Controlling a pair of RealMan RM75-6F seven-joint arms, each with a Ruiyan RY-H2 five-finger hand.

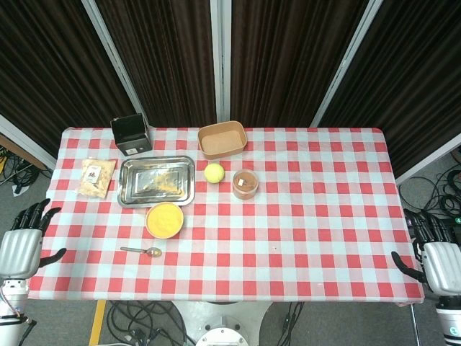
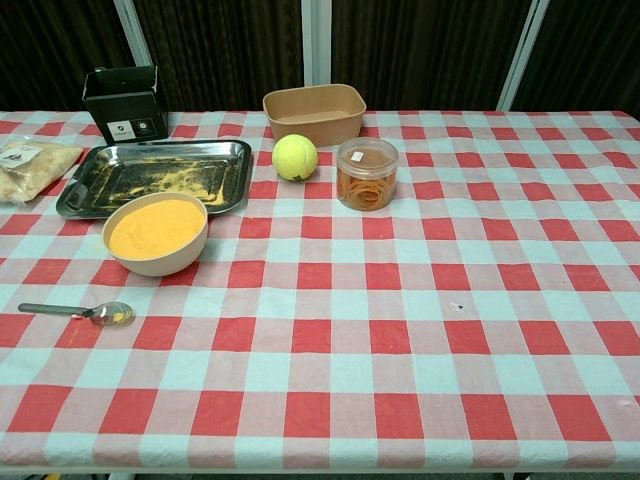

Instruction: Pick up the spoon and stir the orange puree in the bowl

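A metal spoon (image 1: pixel 142 251) (image 2: pixel 78 312) lies flat on the checked cloth near the front left, its scoop carrying a dab of orange and pointing right. Just behind it stands a pale bowl (image 1: pixel 164 220) (image 2: pixel 156 234) filled with orange puree. My left hand (image 1: pixel 23 241) hangs off the table's left edge, fingers spread and empty, well left of the spoon. My right hand (image 1: pixel 434 252) waits beyond the right edge, also empty with fingers apart. Neither hand shows in the chest view.
Behind the bowl lies a steel tray (image 1: pixel 156 181) (image 2: pixel 157 176) with crumbs. A snack bag (image 1: pixel 96 177), black box (image 1: pixel 131 134), tan container (image 1: pixel 222 139), tennis ball (image 1: pixel 214 172) and a clear jar (image 1: pixel 245 184) stand further back.
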